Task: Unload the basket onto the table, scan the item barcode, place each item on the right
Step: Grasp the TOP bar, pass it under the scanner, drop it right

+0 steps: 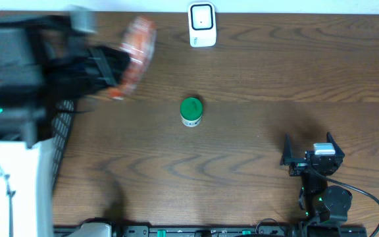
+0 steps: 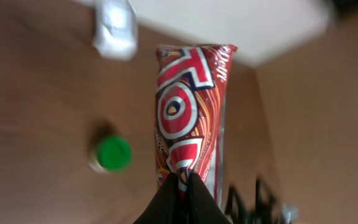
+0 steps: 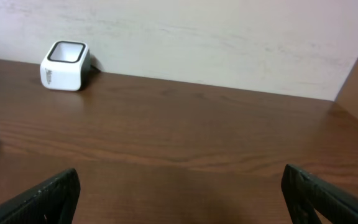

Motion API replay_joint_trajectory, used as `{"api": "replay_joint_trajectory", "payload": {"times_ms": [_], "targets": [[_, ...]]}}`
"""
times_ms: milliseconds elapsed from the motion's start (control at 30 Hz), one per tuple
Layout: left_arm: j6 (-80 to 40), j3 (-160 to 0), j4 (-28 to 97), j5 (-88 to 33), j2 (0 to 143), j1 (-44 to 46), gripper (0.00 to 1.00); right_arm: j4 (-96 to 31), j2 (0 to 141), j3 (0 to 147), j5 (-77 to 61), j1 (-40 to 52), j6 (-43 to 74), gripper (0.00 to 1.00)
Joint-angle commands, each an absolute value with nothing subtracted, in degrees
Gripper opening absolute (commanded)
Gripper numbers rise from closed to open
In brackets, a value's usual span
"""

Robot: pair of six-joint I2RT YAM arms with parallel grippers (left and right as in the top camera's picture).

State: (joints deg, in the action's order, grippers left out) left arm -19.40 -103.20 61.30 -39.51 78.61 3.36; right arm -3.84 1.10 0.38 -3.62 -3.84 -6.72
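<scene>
A dark brown wood-grain surface [image 1: 275, 79] fills the overhead view. A plain pale wall [image 3: 229, 37] rises behind its far edge.

The snack packet [image 1: 137, 52] is over the far left part of the surface, short of the far edge. It is long and glossy, red and orange with large white-outlined letters. The left pincer [image 2: 184, 180] is pressed together on one end of it, and the packet's other end points toward the wall. From overhead, the packet and the left arm are blurred.

The white scanner [image 1: 202, 25], a small box with a dark window, stands at the middle of the far edge. A green-capped jar [image 1: 191, 111] stands near the surface's centre. A grey wire basket [image 1: 61, 131] sits at the left edge.

The right pincer [image 1: 311, 150] is spread wide near the near right corner, holding nothing.

Only the left wrist view shows the packet's lettering clearly. Only the right wrist view shows the wall and the scanner from the side.
</scene>
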Motion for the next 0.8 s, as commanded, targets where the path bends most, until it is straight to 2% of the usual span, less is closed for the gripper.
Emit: {"api": "replay_joint_trajectory", "payload": {"times_ms": [0,167,367,600,767], "targets": [[-16.05,-100.07,59.83,-34.37,83.55,15.53,0.07,-4.05,1.04,0.32,-3.49,-3.33,-7.35,0.99],[-12.91,-98.45,54.81,-30.79,94.04,29.67,0.07,-4.05,1.04,0.32,-3.49,-3.31,-7.35,0.99],[-17.89,-98.45,52.01,-32.86,107.57,37.26,0.07,-4.05,1.04,0.32,-3.49,-3.31,-7.35,0.99],[-23.66,-98.45,43.4,-65.58,120.55,36.49,0.07,-4.05,1.04,0.32,-3.49,-3.31,-7.35,0.99],[-36.23,-98.45,36.49,-74.52,123.66,35.22,0.07,-4.05,1.04,0.32,-3.49,-3.33,-7.35,0.99]]}}
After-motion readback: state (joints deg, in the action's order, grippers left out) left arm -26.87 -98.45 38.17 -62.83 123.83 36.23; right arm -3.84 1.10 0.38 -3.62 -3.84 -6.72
